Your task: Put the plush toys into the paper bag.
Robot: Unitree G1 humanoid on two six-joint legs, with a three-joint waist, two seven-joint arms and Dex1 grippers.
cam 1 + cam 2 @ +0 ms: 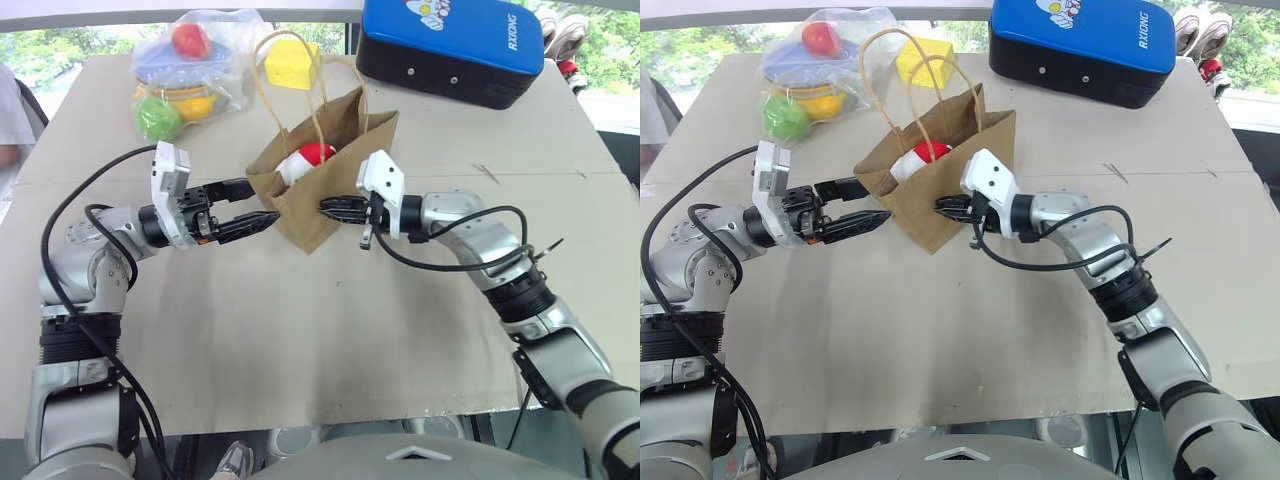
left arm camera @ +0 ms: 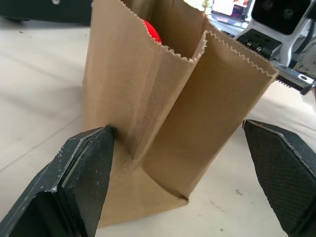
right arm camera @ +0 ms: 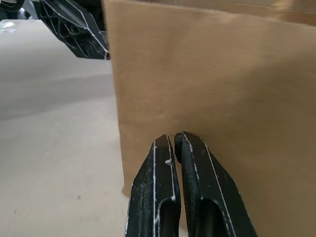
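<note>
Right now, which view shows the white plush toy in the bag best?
Left eye view: the white plush toy pokes out of the open paper bag, white body and red end visible. Right eye view shows the same. Left wrist view catches a red sliver above the bag's rim. In the right wrist view the bag wall hides it.

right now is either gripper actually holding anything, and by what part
Nothing is held. The left gripper stands open beside the paper bag; the right gripper is shut, tips against the bag's side wall, pinching no paper.
</note>
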